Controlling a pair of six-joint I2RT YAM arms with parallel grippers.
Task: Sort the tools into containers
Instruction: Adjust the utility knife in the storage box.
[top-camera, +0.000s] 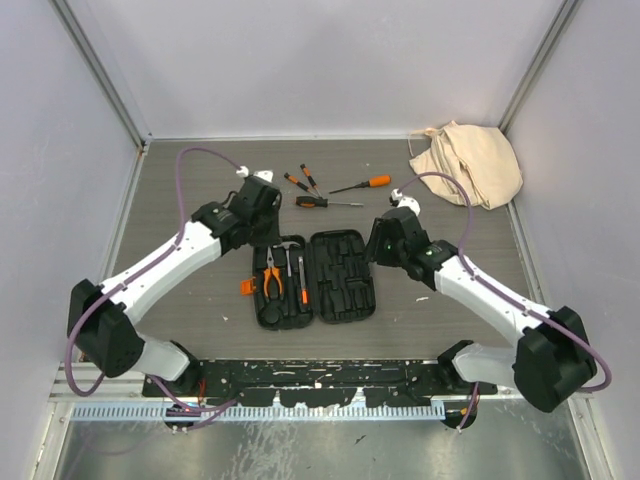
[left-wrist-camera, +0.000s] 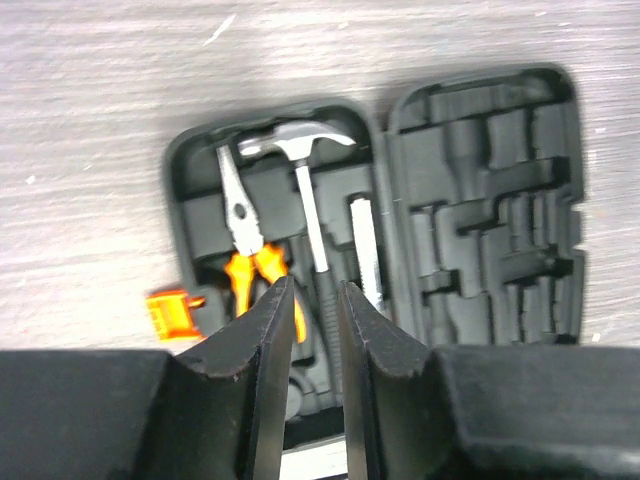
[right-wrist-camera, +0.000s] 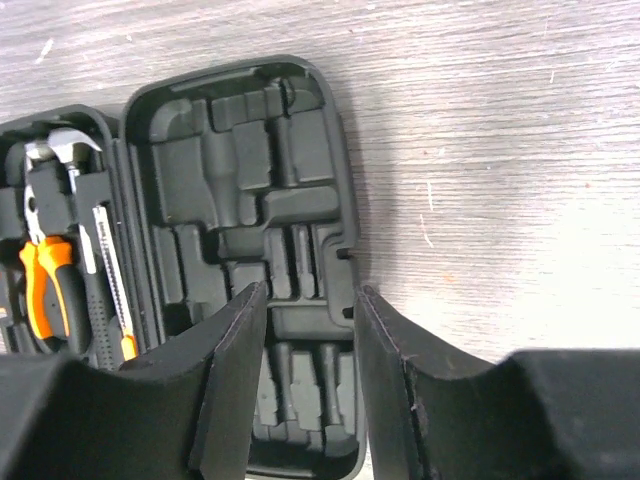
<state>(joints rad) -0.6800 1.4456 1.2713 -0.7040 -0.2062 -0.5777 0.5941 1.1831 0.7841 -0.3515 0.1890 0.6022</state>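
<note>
The black tool case lies open in the middle of the table. Its left half holds orange-handled pliers, a hammer and a slim metal tool. Its right half has bare moulded slots. Several orange-and-black screwdrivers lie loose behind the case. My left gripper hovers over the case's far left corner. In the left wrist view my left gripper is narrowly open and empty, over the pliers and hammer. My right gripper is open and empty over the case's right edge.
A beige cloth bag lies at the back right corner. The case's orange latch sticks out on its left side. Grey walls enclose the table on three sides.
</note>
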